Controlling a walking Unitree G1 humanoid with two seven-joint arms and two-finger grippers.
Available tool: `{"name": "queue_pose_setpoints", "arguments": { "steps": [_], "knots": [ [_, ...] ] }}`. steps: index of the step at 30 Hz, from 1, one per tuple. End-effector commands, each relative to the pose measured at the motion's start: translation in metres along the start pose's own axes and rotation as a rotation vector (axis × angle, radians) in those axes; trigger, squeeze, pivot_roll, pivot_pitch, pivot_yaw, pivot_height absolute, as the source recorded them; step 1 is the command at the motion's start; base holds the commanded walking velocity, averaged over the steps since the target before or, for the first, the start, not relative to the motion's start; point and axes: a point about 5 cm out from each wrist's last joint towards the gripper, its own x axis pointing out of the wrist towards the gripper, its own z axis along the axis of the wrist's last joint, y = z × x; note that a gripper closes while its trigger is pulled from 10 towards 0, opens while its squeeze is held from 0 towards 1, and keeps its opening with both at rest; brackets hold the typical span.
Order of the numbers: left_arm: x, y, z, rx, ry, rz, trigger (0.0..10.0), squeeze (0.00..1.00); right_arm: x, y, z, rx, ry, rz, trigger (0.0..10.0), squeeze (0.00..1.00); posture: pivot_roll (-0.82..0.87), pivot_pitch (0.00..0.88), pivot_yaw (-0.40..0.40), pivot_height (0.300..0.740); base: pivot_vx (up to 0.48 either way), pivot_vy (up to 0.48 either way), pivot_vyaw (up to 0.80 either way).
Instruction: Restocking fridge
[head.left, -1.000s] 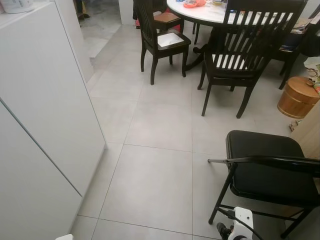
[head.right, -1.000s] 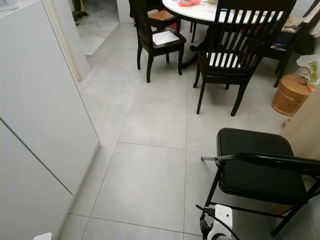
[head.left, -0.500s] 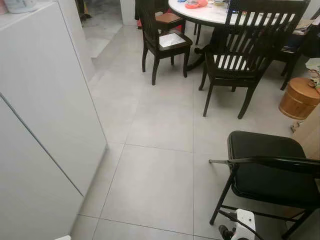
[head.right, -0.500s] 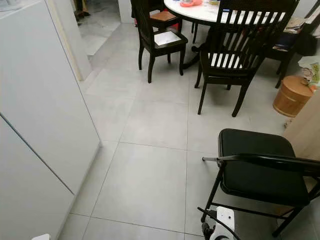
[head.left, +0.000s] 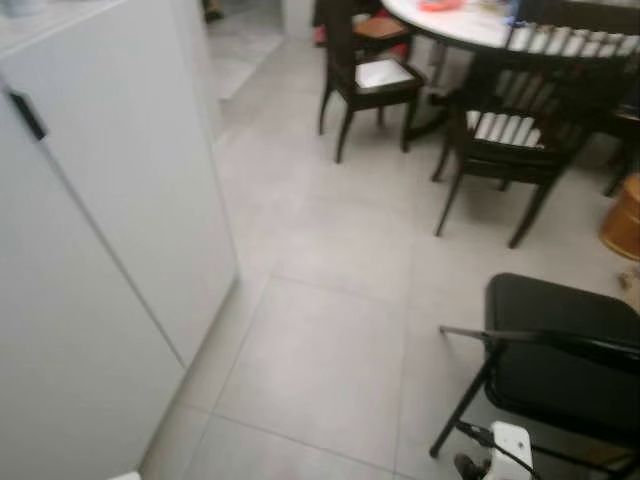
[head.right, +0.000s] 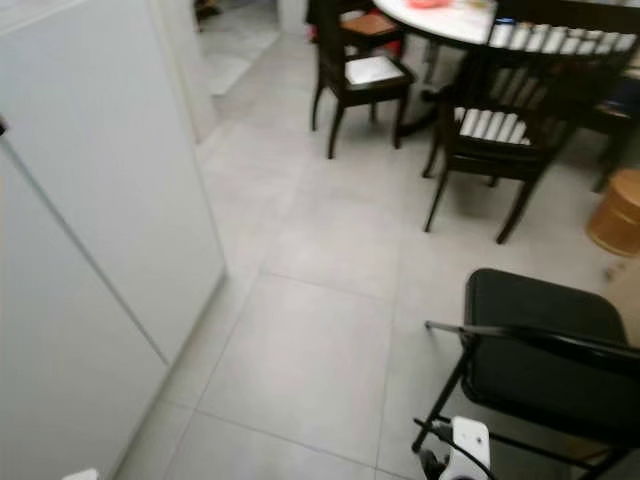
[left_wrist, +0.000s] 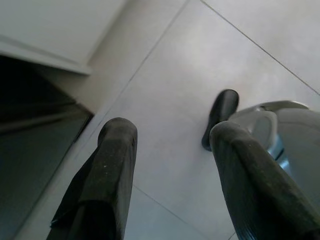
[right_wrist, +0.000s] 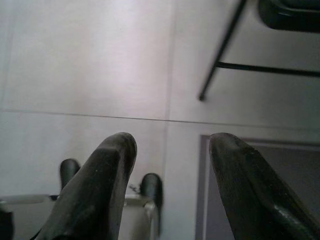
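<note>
Left eye view puts a white cupboard (head.left: 90, 250), doors shut, close on our left, so we judge we should turn squarely to it before lifting an arm. Our left gripper (left_wrist: 172, 150) and right gripper (right_wrist: 172, 155) hang over the tiled floor (head.left: 330, 340), fingers spread and holding nothing. We must clear the black folding chair (head.left: 560, 350) on our right; dining chairs (head.right: 490, 120) stand well apart.

smooth white cupboard (head.left: 120, 230), looks like painted board, slight sheen | pale grey floor tiles (head.left: 330, 330), matt, thin grout lines | dark wooden dining chairs (head.right: 490, 125), kinda glossy | black folding chair (head.right: 545, 350), thin metal frame, matt padded seat | left gripper (left_wrist: 172, 150) and right gripper (right_wrist: 170, 155) fingers: dull, rubbery black
</note>
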Motion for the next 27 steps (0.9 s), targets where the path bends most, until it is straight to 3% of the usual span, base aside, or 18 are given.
{"name": "queue_pose_setpoints", "arguments": {
  "steps": [1, 2, 9, 10, 27],
  "knots": [
    [-0.002, 0.001, -0.009, 0.000, 0.040, 0.004, 10.0, 0.00, -0.002, -0.005, -0.003, -0.002, 0.013, -0.015, 10.0, 0.00, 0.08, 0.045, -0.011, 0.740, 0.000, 0.000, 0.80],
    [-0.002, 0.002, -0.012, -0.002, 0.047, 0.008, 10.0, 0.00, 0.000, 0.003, -0.004, -0.008, 0.015, -0.004, 10.0, 0.00, 0.07, 0.055, -0.008, 0.740, 0.000, 0.000, 0.80],
    [-0.002, 0.002, -0.012, -0.002, 0.047, 0.008, 10.0, 0.00, 0.000, 0.003, -0.004, -0.008, 0.015, -0.004, 10.0, 0.00, 0.07, 0.055, -0.008, 0.740, 0.000, 0.000, 0.80],
    [-0.003, 0.003, -0.013, -0.001, 0.051, 0.010, 10.0, 0.00, 0.002, 0.009, -0.004, -0.010, 0.016, 0.002, 10.0, 0.00, 0.07, 0.062, -0.008, 0.740, 0.000, 0.000, 0.80],
    [-0.003, 0.004, -0.014, 0.002, 0.052, 0.010, 10.0, 0.00, 0.002, 0.012, -0.006, -0.022, 0.022, 0.013, 10.0, 0.00, 0.06, 0.063, -0.001, 0.740, 0.000, 0.000, 0.80]
  ]
}}
